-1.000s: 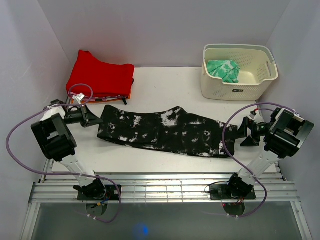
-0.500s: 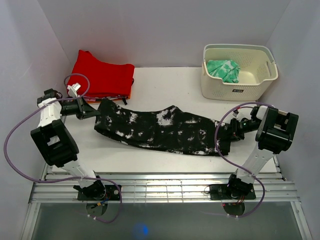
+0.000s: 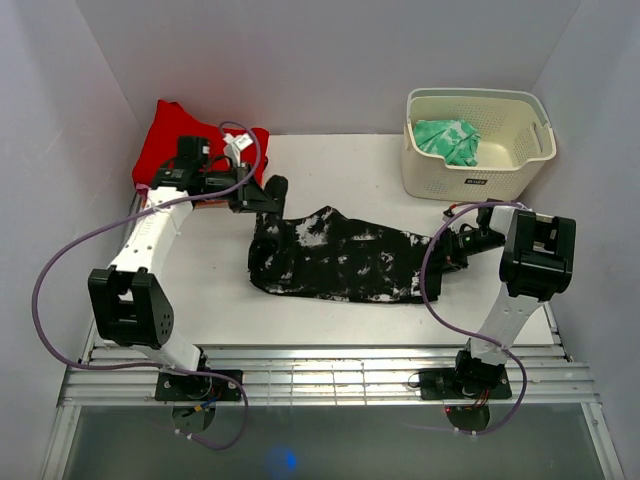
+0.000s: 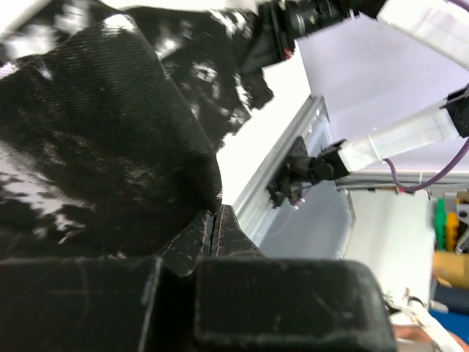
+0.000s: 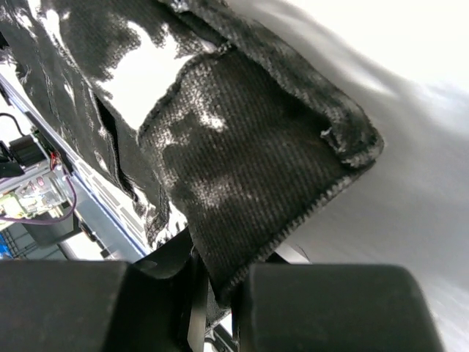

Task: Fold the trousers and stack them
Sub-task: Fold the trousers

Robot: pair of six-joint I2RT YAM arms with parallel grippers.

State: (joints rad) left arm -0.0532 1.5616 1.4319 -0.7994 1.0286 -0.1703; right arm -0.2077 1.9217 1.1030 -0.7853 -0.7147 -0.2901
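The trousers (image 3: 340,257), black with white splatter, lie bunched across the middle of the table (image 3: 330,165). Their left end is raised off the table. My left gripper (image 3: 272,193) is shut on that raised end, beside the red garment. In the left wrist view its jaws (image 4: 214,220) are pressed together with the trousers (image 4: 110,132) hanging from the tips. My right gripper (image 3: 446,250) is shut on the right end, low over the table. In the right wrist view a hemmed corner of the trousers (image 5: 242,147) runs down between the closed fingers of that gripper (image 5: 220,286).
A folded red garment (image 3: 190,150) lies at the back left corner. A white basket (image 3: 480,170) with a green patterned cloth (image 3: 447,138) stands at the back right. A metal rail (image 3: 320,375) runs along the table's near edge. Walls close in on both sides.
My left gripper carried the trousers' left end rightward and toward the back, bunching the cloth shorter. My right gripper closed on the right end and shifted slightly left.
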